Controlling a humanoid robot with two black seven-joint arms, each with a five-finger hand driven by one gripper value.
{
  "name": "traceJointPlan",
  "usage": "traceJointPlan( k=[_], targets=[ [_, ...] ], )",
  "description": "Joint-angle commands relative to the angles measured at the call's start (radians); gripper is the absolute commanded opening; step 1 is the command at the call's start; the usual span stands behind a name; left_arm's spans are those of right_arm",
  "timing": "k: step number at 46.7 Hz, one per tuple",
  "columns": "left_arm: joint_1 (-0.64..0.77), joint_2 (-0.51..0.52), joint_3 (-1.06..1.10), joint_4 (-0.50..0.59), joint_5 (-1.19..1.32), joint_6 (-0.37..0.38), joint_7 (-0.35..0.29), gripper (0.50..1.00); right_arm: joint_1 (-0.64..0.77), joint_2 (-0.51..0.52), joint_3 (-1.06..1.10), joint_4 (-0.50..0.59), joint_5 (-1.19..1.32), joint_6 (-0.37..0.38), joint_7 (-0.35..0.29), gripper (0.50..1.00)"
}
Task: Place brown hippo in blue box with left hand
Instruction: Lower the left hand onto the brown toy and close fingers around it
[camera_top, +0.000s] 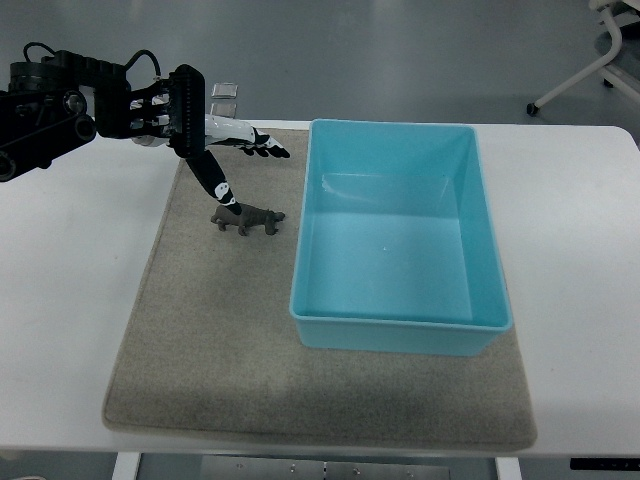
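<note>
- Left of the blue box (400, 240), on the mat (200, 340), we see the brown hippo (247, 219), long axis pointing toward the box.
- Our left hand (205, 150) hovers above it, fingers (225, 192) spread and empty, one reaching down to the hippo's rear.
- Our right hand is out of view.

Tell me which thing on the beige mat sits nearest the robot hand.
The small brown toy hippo, directly under the left robot hand with a finger reaching its back; the large blue plastic box lies farther right.
</note>
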Motion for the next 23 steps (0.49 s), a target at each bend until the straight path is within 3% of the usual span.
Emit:
traceJointPlan(
  k=[1,23],
  targets=[
    [0.004,-0.002,0.001,0.0,0.021,0.002,0.0,0.994,0.0,0.0,0.0,0.0,0.0,0.0,0.0,0.936],
    [0.003,-0.013,0.035,0.0,0.106,0.018,0.002,0.994,0.0,0.0,0.0,0.0,0.0,0.0,0.0,0.936]
  ],
)
